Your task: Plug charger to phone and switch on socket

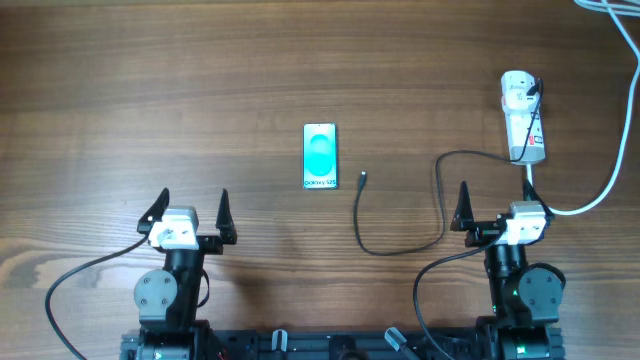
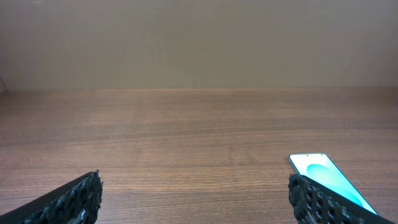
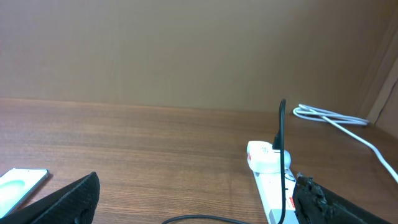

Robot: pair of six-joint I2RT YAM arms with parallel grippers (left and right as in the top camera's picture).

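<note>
The charger (image 1: 358, 212) lies loose (tip near the phone (image 1: 320, 156), not touching), while the left gripper (image 1: 192, 200) and right gripper (image 1: 500, 205) gape wide, empty.

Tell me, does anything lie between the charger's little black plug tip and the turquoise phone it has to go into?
Nothing visible does. The tiny black charger plug tip lies on the brown wooden table just right of the flat turquoise-screened phone, apart from it, with only bare wood between them.
</note>
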